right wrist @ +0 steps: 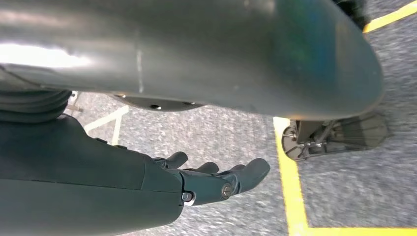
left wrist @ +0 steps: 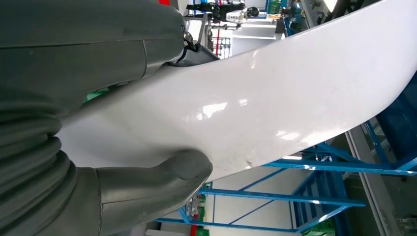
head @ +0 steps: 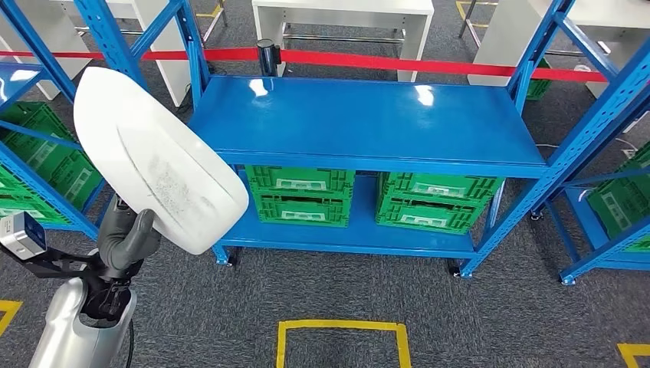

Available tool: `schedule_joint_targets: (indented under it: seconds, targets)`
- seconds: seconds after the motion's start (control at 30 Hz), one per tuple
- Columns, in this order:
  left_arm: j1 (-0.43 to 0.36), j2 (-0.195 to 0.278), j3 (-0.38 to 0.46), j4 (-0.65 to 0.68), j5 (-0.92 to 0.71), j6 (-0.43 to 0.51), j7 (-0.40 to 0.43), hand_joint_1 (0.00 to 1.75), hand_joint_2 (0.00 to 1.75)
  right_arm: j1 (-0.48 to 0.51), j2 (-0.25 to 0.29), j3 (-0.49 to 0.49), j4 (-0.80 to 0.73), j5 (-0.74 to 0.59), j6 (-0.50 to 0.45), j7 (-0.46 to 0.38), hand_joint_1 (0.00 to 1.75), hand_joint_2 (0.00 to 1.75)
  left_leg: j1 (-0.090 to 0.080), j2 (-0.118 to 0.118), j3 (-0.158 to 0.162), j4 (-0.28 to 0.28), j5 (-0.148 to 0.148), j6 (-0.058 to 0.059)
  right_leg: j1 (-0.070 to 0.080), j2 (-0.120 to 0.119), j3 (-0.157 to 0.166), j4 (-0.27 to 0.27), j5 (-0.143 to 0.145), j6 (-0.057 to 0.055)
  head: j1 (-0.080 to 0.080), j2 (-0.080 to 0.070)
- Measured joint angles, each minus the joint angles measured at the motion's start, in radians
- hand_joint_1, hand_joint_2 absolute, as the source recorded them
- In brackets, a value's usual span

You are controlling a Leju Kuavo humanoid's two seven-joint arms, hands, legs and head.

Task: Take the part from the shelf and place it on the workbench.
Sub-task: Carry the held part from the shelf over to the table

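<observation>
Left hand is gripping the white part from below, holding it up at the left of the head view, tilted, well short of the blue desk. The part is covering a stretch of the blue shelf frame behind it and is overlapping the desk's near left corner in the picture.

Two stacks of two green crates are sitting side by side on the desk's lower deck. More green crates are sitting in the shelf at far left, partly hidden by the part and the frame. A second blue rack is standing at right, cut off by the edge, with a green crate in it. A red barrier tape is running behind the desk, white tables beyond it. Yellow floor lines are marking the grey carpet in front.

Left wrist view is showing the grip up close: thick grey thumb pressing one face of the part, darker fingers lying across the other face. How far they wrap is hidden.

Right hand is hanging over the carpet, fingers apart and holding nothing; a yellow line is running beside it. That view is blurry toward its edges.
</observation>
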Motion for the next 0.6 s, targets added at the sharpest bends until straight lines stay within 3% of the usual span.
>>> schedule_joint_targets:
  seconds: [0.03, 0.07, 0.1, 0.13, 0.17, 0.2, 0.27, 0.3, 0.33, 0.4, 0.43, 0.5, 0.57, 0.6]
  targets:
    - [-0.006, -0.003, 0.000, 0.001, 0.000, 0.000, 0.007, 1.75, 1.75, 0.000, 0.000, 0.000, 0.000, -0.002, -0.001, 0.001, 0.00, 0.00, -0.002, 0.000, -0.014, 0.001, 0.013, 0.004, 0.001, 0.001, -0.017, 0.065, -0.054, 0.001, 0.002, 0.000]
    - [-0.013, -0.005, 0.000, 0.003, 0.001, -0.001, 0.012, 1.75, 1.75, -0.001, 0.000, 0.000, 0.000, -0.004, -0.002, 0.002, 0.00, 0.00, -0.004, 0.000, -0.030, 0.002, 0.026, 0.006, 0.003, 0.001, -0.030, 0.130, -0.091, 0.001, 0.003, 0.000]
    - [-0.020, -0.007, 0.000, 0.006, 0.003, -0.002, 0.016, 1.75, 1.75, -0.001, 0.000, 0.000, 0.000, -0.005, -0.003, 0.002, 0.00, 0.00, -0.007, 0.000, -0.047, 0.004, 0.040, 0.006, 0.004, 0.002, -0.033, 0.178, -0.103, -0.001, 0.004, 0.000]
    - [-0.025, -0.008, 0.000, 0.009, 0.005, -0.002, 0.019, 1.75, 1.75, -0.001, 0.000, 0.000, 0.000, -0.006, -0.003, 0.002, 0.00, 0.00, -0.011, 0.001, -0.065, 0.006, 0.053, 0.006, 0.007, 0.002, -0.022, 0.197, -0.092, -0.006, 0.005, 0.000]
    - [-0.028, -0.009, 0.000, 0.012, 0.008, -0.003, 0.021, 1.75, 1.75, -0.001, 0.000, 0.000, 0.000, -0.008, -0.004, 0.002, 0.00, 0.00, -0.015, 0.001, -0.083, 0.009, 0.065, 0.006, 0.010, 0.002, 0.009, 0.181, -0.069, -0.013, 0.005, 0.000]
    - [-0.031, -0.009, 0.000, 0.013, 0.010, -0.003, 0.022, 1.75, 1.75, 0.000, -0.001, 0.000, 0.000, -0.009, -0.004, 0.002, 0.00, 0.00, -0.018, 0.002, -0.098, 0.011, 0.075, 0.006, 0.015, 0.003, 0.056, 0.129, -0.046, -0.023, 0.006, 0.000]
    - [-0.037, -0.010, 0.000, 0.015, 0.012, -0.005, 0.022, 1.75, 1.75, -0.001, -0.005, -0.001, -0.001, -0.011, -0.004, 0.002, 0.00, 0.00, -0.022, 0.004, -0.118, 0.014, 0.094, 0.002, 0.027, 0.001, 0.165, -0.018, -0.047, -0.047, 0.005, 0.000]
    - [-0.041, -0.010, 0.000, 0.016, 0.013, -0.005, 0.022, 1.75, 1.75, -0.002, -0.007, -0.001, -0.002, -0.011, -0.004, 0.001, 0.00, 0.00, -0.022, 0.005, -0.122, 0.014, 0.103, -0.003, 0.032, 0.000, 0.199, -0.072, -0.057, -0.054, 0.005, 0.000]
    - [-0.044, -0.011, 0.001, 0.016, 0.015, -0.006, 0.022, 1.75, 1.75, -0.002, -0.008, -0.001, -0.003, -0.012, -0.004, 0.001, 0.00, 0.00, -0.020, 0.007, -0.125, 0.012, 0.112, -0.008, 0.035, -0.001, 0.215, -0.103, -0.065, -0.059, 0.006, 0.000]
    - [-0.048, -0.010, 0.003, 0.017, 0.018, -0.008, 0.021, 1.75, 1.75, -0.001, -0.007, -0.001, -0.003, -0.012, -0.003, 0.002, 0.00, 0.00, -0.018, 0.009, -0.128, 0.005, 0.128, -0.021, 0.034, -0.003, 0.206, -0.121, -0.046, -0.063, 0.008, 0.000]
    - [-0.049, -0.008, 0.005, 0.017, 0.021, -0.009, 0.020, 1.75, 1.75, -0.002, -0.007, -0.001, -0.003, -0.011, -0.002, 0.004, 0.00, 0.00, -0.018, 0.006, -0.135, 0.008, 0.120, -0.027, 0.031, -0.004, 0.198, -0.127, -0.032, -0.068, 0.008, 0.000]
    - [-0.050, -0.005, 0.012, 0.017, 0.026, -0.012, 0.019, 1.75, 1.75, -0.002, -0.007, -0.001, -0.003, -0.010, 0.000, 0.005, 0.00, 0.00, -0.015, 0.000, -0.159, 0.066, 0.047, -0.040, 0.023, -0.007, 0.174, -0.138, 0.000, -0.075, 0.007, 0.000]
    - [-0.049, -0.004, 0.018, 0.017, 0.030, -0.016, 0.018, 1.75, 1.75, -0.003, -0.007, -0.001, -0.003, -0.007, 0.000, 0.005, 0.00, 0.00, -0.009, -0.003, -0.186, 0.187, -0.050, -0.053, 0.021, -0.008, 0.144, -0.139, 0.027, -0.076, 0.005, 0.000]
    - [-0.046, -0.003, 0.021, 0.017, 0.032, -0.018, 0.018, 1.75, 1.75, -0.002, -0.007, -0.001, -0.003, -0.006, 0.000, 0.005, 0.00, 0.00, -0.006, -0.003, -0.192, 0.243, -0.071, -0.058, 0.020, -0.008, 0.127, -0.137, 0.040, -0.074, 0.004, 0.000]
